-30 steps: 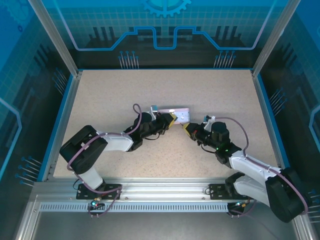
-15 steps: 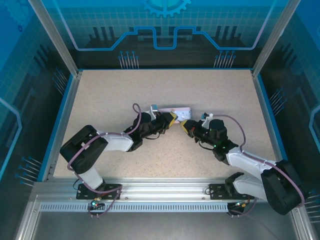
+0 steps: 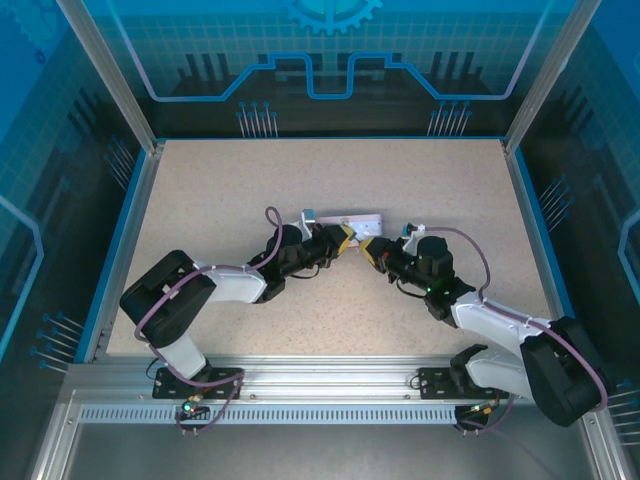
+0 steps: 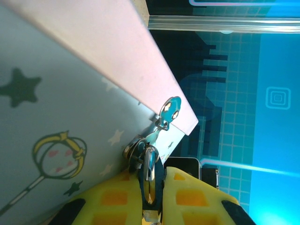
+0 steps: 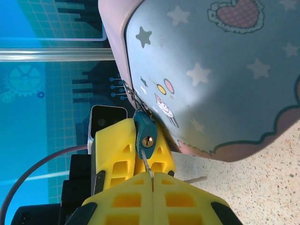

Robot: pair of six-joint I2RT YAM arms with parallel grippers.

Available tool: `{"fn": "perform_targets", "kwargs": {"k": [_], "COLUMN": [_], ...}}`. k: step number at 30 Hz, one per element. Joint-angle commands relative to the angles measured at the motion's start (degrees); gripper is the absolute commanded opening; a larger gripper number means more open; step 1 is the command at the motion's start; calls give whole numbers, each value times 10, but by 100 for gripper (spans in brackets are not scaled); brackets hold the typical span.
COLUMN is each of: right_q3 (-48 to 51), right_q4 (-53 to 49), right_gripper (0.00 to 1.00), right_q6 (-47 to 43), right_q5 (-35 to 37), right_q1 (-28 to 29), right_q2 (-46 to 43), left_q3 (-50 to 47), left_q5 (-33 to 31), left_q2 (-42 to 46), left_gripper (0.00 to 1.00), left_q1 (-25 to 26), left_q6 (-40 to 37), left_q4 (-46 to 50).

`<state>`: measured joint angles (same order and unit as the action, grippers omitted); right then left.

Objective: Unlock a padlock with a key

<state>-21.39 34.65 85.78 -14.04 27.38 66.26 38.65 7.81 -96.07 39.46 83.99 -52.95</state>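
Right pincer (image 5: 153,182) has its yellow fingers pressed together on the key (image 5: 147,165), a thin silvery sliver of metal. Only the key's narrow blade sticks out of the seam between the pads, and its head is buried in the grip. The blade runs up to the brass keyhole of the padlock (image 5: 145,132). How far it sits inside the keyhole cannot be told.

From the right wrist the padlock is a small teal body seen end-on, the round brass keyhole facing the camera. It hangs at the corner of the tin (image 5: 225,79), just under the tin's latch. The tin is pale blue with stars, a heart and a pink edge, and it rests on the speckled counter (image 5: 267,187).

Left pincer (image 4: 152,177) comes in from the other side, its yellow fingers closed tight on the teal body of the lock. In the left wrist view a teal piece with two pale dots sits just beyond that, against the tin's pink rim.

From above, the two pincers meet nose to nose at the tin's near side, around the middle of the counter. Lock and key are too small to pick out there.
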Motion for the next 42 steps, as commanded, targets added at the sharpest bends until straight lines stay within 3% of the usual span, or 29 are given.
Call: {"fn": "perform_targets", "kwargs": {"k": [1,29,42], "right_q3": [-21,10,-12], "right_q4": [14,-22,-13], "right_gripper": [0,0,0], "right_q6": [1,-10,-15], "right_q5": [6,23,13], "right_q1": [7,1,0], "right_q2": [4,-28,7], "left_q3": [7,10,21], "left_q5": [14,13,17], "left_q2": [4,5,4], "left_gripper": [0,0,0], "left_q1": [-4,-5,-4], "left_q6": [-1,-4,-4], "left_q4": [-71,-65,-57]}}
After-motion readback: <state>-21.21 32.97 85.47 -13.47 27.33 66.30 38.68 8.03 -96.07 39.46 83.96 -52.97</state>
